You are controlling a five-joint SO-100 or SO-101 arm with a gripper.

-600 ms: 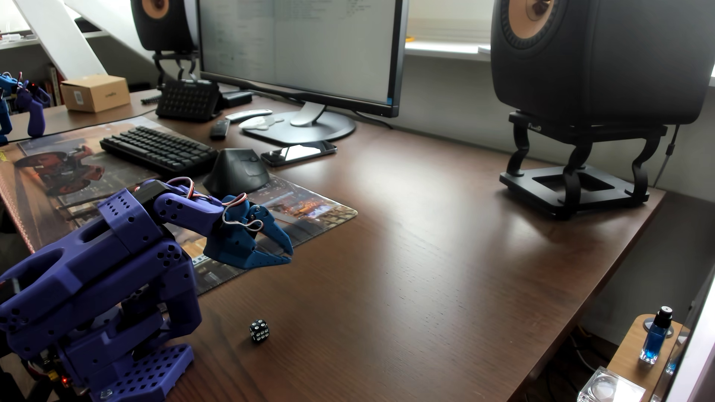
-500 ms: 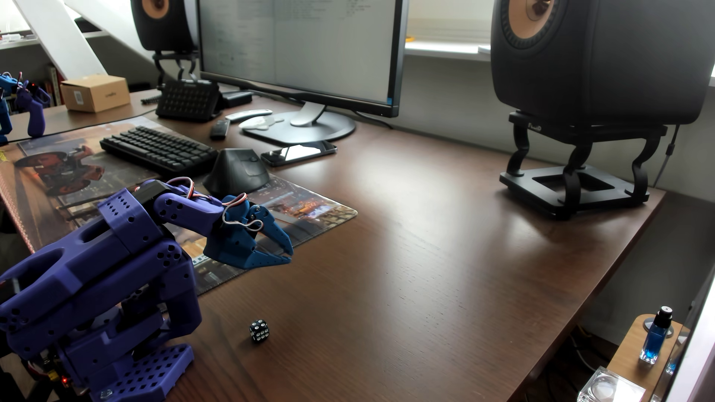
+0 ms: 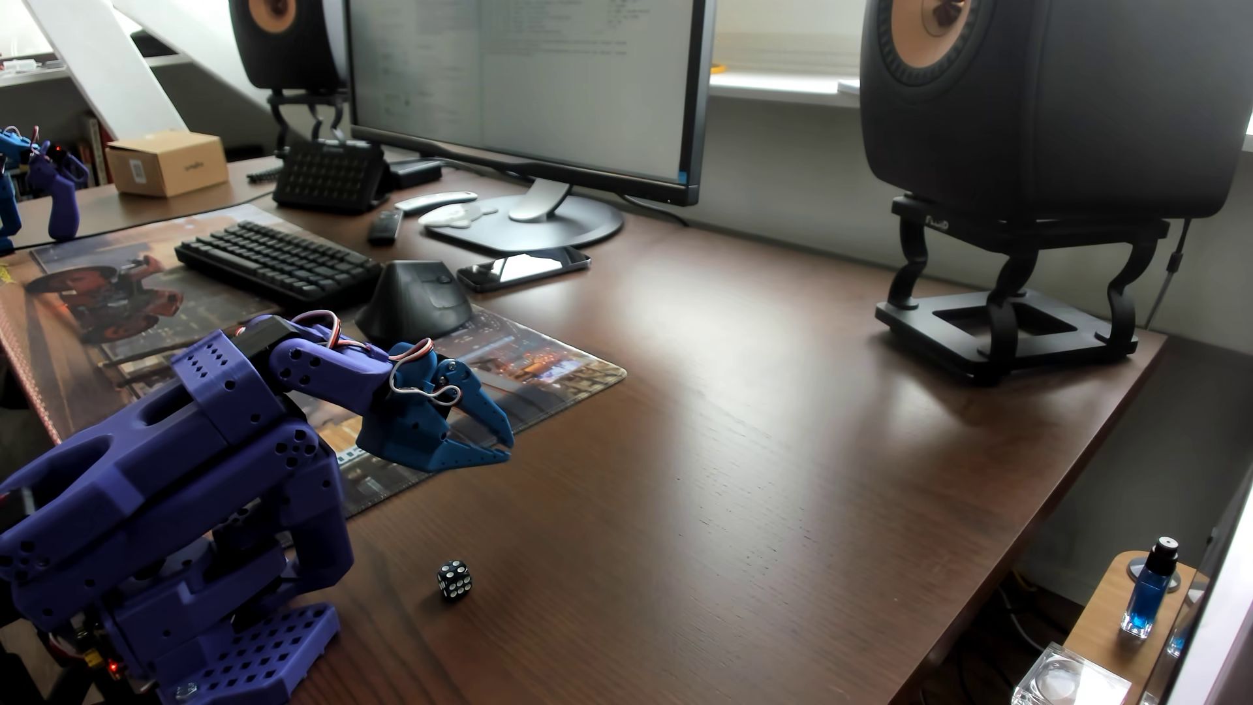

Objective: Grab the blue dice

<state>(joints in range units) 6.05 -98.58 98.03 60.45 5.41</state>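
The blue dice (image 3: 454, 579) is a small, near-black cube with white pips, lying on the dark wooden desk (image 3: 746, 474) near its front edge, just right of the arm's base. My purple and blue gripper (image 3: 510, 453) hangs above the desk at the edge of the printed desk mat, well above and behind the dice and a little to its right. Its two fingertips meet at the tips, with nothing between them. The arm is folded low at the left of the view.
A printed desk mat (image 3: 542, 373) carries a black keyboard (image 3: 278, 261) and vertical mouse (image 3: 415, 301). Behind stand a phone (image 3: 522, 268), monitor (image 3: 529, 88) and a speaker on a stand (image 3: 1017, 325). A blue-liquid bottle (image 3: 1149, 590) sits on a side shelf at right.
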